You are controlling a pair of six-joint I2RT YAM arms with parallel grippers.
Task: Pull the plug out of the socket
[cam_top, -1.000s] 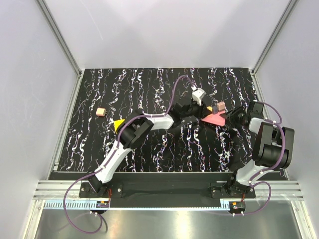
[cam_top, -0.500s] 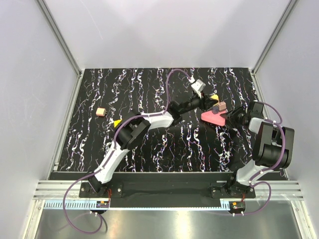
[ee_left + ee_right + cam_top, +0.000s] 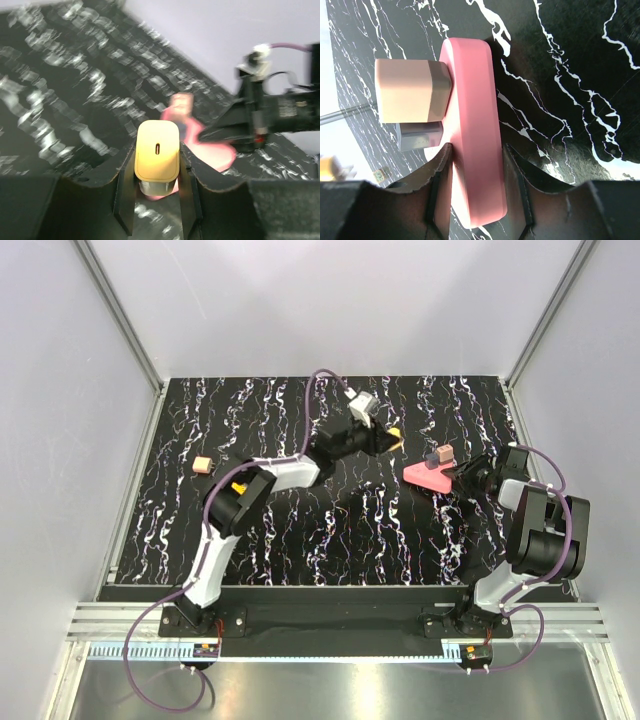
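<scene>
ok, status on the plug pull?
Left gripper shut on yellow rounded plug, held clear. Right gripper shut on flat pink socket block. Beige plug seated there.

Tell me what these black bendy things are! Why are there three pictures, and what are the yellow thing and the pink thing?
Those are two robot arms, bolted at the near edge of a black marbled table. Each arm ends in a two-finger gripper, like a pincer. The big picture comes from a camera up above, looking down. The other two come from little cameras on the wrists, so you see each arm's own fingers up close. The left gripper pinches a yellow plug. The right gripper squeezes a pink socket, a flat piece that plugs push into. A tan plug sits in it, with a grey plug beside it. The yellow plug is held apart from the socket. A small tan block lies far off to the left on the table.
</scene>
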